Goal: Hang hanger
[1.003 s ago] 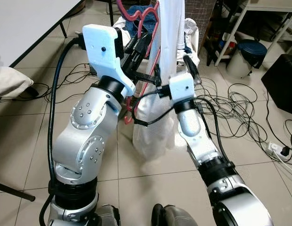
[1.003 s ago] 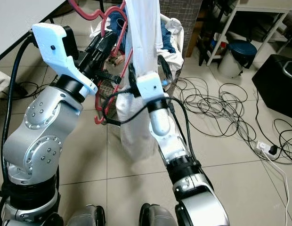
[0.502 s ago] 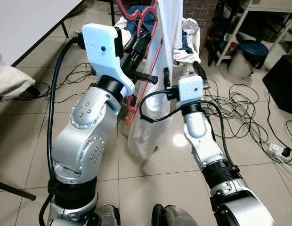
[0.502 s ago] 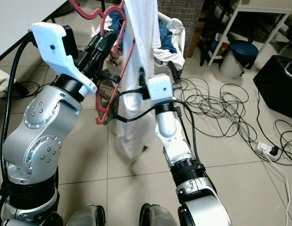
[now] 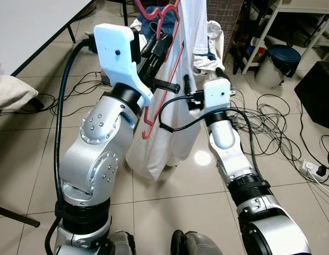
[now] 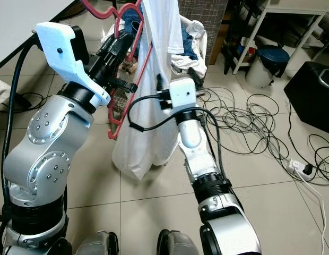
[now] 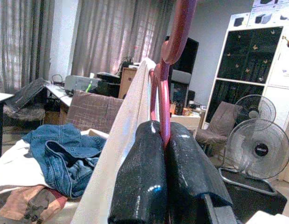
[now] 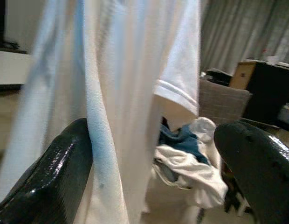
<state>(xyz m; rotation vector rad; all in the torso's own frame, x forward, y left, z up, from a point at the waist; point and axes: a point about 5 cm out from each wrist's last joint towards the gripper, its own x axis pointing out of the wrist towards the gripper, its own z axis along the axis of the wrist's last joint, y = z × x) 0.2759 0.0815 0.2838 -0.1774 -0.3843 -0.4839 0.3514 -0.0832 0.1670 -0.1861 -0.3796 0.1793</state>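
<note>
My left gripper is raised and shut on a red hanger, whose hook curves up above the fingers. A white garment hangs from the hanger down almost to the tiled floor. My right gripper is open at the garment's right side, about chest high. In the right wrist view the cloth lies against one black finger, while the other finger stands apart from it.
A laundry basket with jeans and white clothes stands just behind the garment. Tangled cables cover the floor at the right, near a blue bin, a black box and a shelf. A white table is at the left.
My right gripper has drawn back to the right, away from the middle of the garment. The garment's lower part has swung to the left. The left gripper still holds the hanger up.
</note>
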